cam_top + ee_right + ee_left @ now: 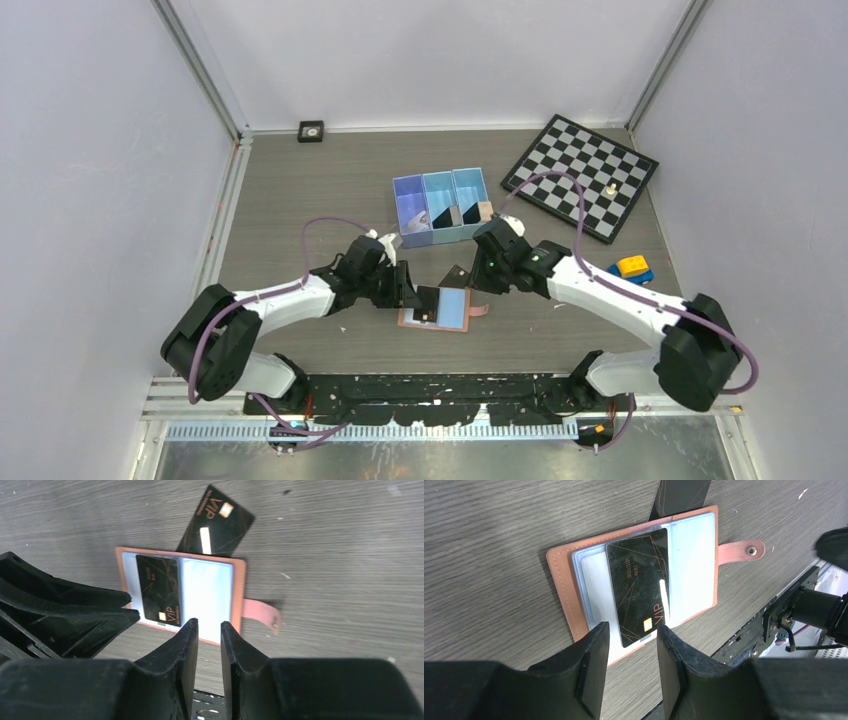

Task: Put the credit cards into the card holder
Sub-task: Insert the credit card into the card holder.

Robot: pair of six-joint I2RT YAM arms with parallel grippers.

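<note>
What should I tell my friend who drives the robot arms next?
Left fingers: open, holding nothing, at the end of one black card.
Right fingers: open, empty.
Card holder: lying open on the table; that card lies on its blue lining, whether tucked in is unclear.
Second card: on the table at the holder's far edge.
Done: one card on the holder.
To do: put in the second card; dark cards seem to stand in the blue bin.

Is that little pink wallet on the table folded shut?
No, the wallet lies spread open flat on the table, with a black card lying on its inner side.
</note>
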